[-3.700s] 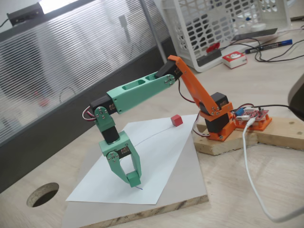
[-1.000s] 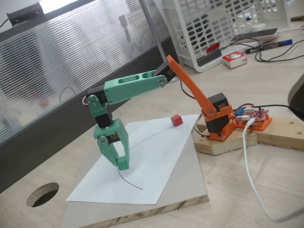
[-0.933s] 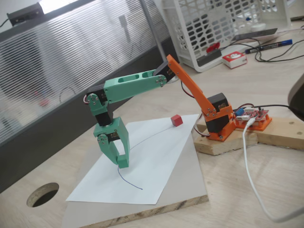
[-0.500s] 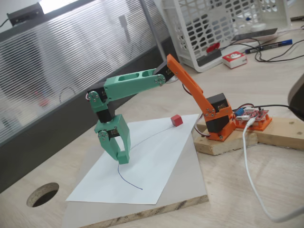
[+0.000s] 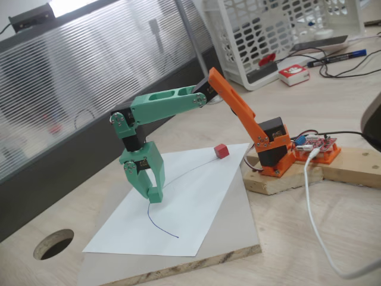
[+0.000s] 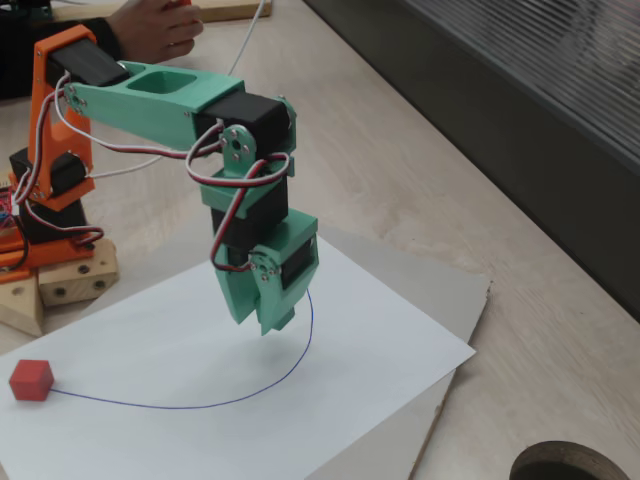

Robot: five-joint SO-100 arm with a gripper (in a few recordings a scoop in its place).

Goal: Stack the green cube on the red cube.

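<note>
The red cube [image 5: 221, 151] [image 6: 31, 380] sits on the white paper [image 5: 196, 205] [image 6: 150, 430], at the end of a thin blue drawn line. My green gripper [image 5: 153, 193] [image 6: 276, 320] hangs a little above the paper, pointing down, well to the left of the red cube in one fixed view and to its right in the other. Its jaws are shut on a small teal-green block at the tips, the green cube [image 5: 154, 195]. The cube blends with the gripper's own colour.
The orange robot base [image 5: 274, 156] [image 6: 45, 190] is bolted to a wooden block. A white cable [image 5: 312, 220] runs across the table. A round hole [image 5: 53, 244] [image 6: 572, 466] lies beyond the board. A white basket [image 5: 280, 30], a red-and-white box [image 5: 293, 74] and a hand [image 6: 150, 25] are farther off.
The gripper has risen off the paper with the green cube and moved back, a short way toward the red cube. The red cube has not moved.
</note>
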